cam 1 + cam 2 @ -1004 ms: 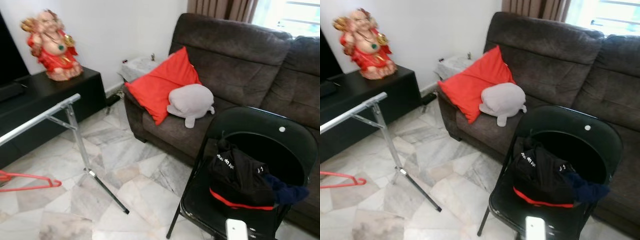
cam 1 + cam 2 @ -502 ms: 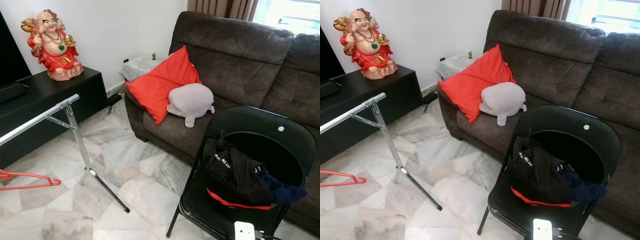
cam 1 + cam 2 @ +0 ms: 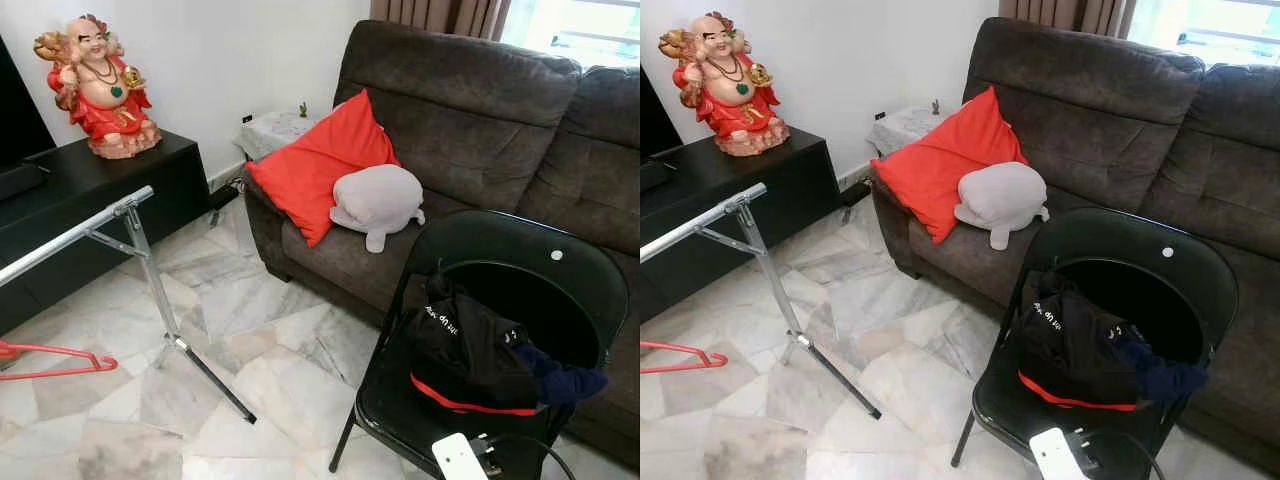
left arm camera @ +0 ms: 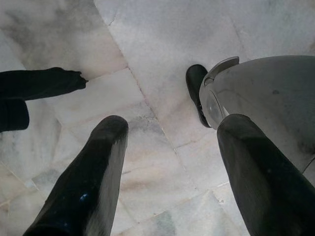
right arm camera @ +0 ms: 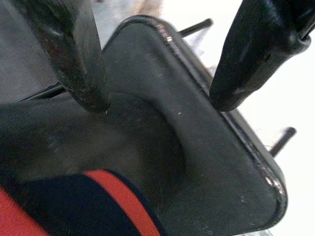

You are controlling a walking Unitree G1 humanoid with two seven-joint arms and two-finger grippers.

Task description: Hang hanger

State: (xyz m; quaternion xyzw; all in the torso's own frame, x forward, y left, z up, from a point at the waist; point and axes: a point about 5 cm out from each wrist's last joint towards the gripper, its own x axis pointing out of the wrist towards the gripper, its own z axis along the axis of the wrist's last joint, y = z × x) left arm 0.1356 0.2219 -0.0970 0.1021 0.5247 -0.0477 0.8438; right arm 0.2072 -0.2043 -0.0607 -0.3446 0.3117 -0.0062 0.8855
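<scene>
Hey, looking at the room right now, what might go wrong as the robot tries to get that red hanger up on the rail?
1. The red hanger is up off the floor, at about the rack's height; reaching for it could bump the rack.
2. The right gripper hangs open over the black chair, whose seat holds clothes; turning away might snag them.
3. The rail is thin and slanted, so the hook could slide.

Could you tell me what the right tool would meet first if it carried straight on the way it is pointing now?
Most likely the black chair seat: the right tool, fingers apart, points at its raised rim, with the black and red garment lying further in. Depth is hard to judge.
</scene>
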